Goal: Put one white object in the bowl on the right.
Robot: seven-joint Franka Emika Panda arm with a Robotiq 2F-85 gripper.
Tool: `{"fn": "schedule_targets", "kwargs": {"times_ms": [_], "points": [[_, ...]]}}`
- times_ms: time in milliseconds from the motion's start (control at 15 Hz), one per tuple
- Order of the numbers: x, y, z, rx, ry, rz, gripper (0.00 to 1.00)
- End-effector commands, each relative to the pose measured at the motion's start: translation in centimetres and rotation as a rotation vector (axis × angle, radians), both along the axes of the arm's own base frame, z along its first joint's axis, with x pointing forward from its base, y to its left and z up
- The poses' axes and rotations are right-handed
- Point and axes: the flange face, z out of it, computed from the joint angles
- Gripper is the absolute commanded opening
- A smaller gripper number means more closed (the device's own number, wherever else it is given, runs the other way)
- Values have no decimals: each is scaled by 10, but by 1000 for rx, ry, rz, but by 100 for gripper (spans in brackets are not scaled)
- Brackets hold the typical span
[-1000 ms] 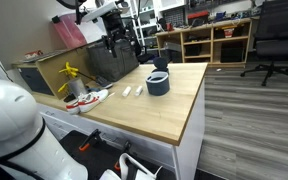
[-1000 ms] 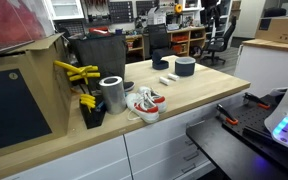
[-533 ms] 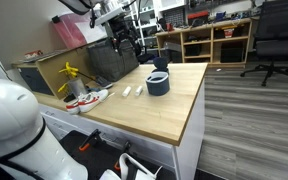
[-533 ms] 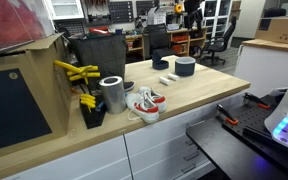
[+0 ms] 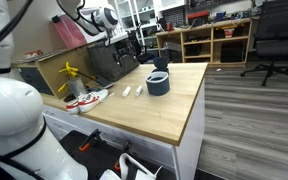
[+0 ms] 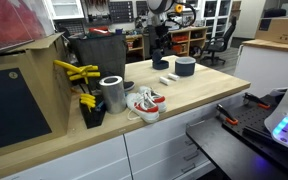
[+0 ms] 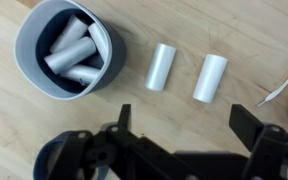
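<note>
Two white objects (image 7: 160,67) (image 7: 210,77) lie side by side on the wooden table in the wrist view, just right of the dark blue-grey bowl (image 7: 34,78). The bowl holds several similar white pieces. My gripper (image 7: 186,125) is open and empty, hovering above the table with its fingers straddling the spot just below the two pieces. In both exterior views the gripper (image 5: 127,48) (image 6: 162,48) hangs above the white objects (image 5: 132,91) (image 6: 168,78), next to the bowl (image 5: 158,84) (image 6: 185,67).
A pair of white-and-red sneakers (image 5: 87,99) (image 6: 144,104) sits toward one end of the table. A metal can (image 6: 112,93) and yellow tools (image 6: 76,75) stand near it. A dark box (image 5: 109,62) is behind the pieces. A white shoelace (image 7: 284,85) shows at the wrist view's right edge.
The arm has swung in and lowered toward the two white pieces; in one exterior view it has come into sight above them. The objects on the table have not moved.
</note>
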Motion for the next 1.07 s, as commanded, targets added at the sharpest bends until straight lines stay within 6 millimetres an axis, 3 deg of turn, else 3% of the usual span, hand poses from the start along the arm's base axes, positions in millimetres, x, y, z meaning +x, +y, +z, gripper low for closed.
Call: {"fn": "schedule_targets", "kwargs": {"times_ms": [0,133,533,1000], "points": [[37,20,-38,5,45,21,100],[42,31,-55,21,74,36,100],[37,60,-81,42,169,111,100],[23,56,-120,-1,303,103,100]]}}
